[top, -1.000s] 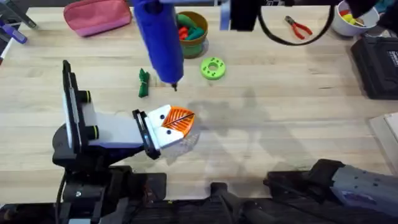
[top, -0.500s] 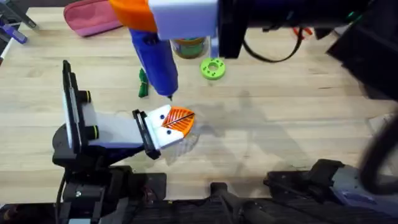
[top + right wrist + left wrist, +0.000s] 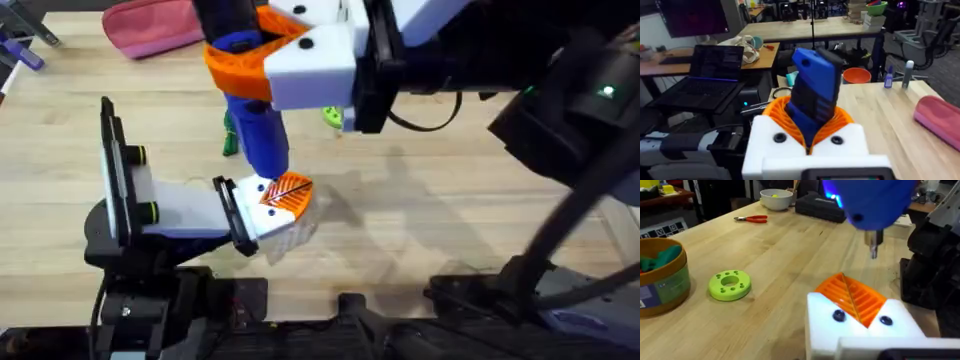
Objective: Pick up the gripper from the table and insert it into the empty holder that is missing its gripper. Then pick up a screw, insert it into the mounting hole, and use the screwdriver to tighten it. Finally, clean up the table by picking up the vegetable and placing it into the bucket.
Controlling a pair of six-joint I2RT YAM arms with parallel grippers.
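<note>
Blue screwdriver (image 3: 255, 130), clamped in the right fingers (image 3: 810, 131), is hovering bit-down just above the holder (image 3: 262, 215), probably lining up the screw. Left fingers (image 3: 860, 311) are sitting nearly together, presenting it.

Wooden table (image 3: 450, 190): green disc (image 3: 730, 284), bucket (image 3: 662, 277), pliers (image 3: 751, 218).

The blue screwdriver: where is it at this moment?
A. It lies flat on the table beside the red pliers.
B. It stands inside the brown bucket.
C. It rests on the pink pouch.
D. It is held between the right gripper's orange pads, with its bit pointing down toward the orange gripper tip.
D: the screwdriver sits clamped in the right gripper, bit down just above the orange gripper tip.
</note>
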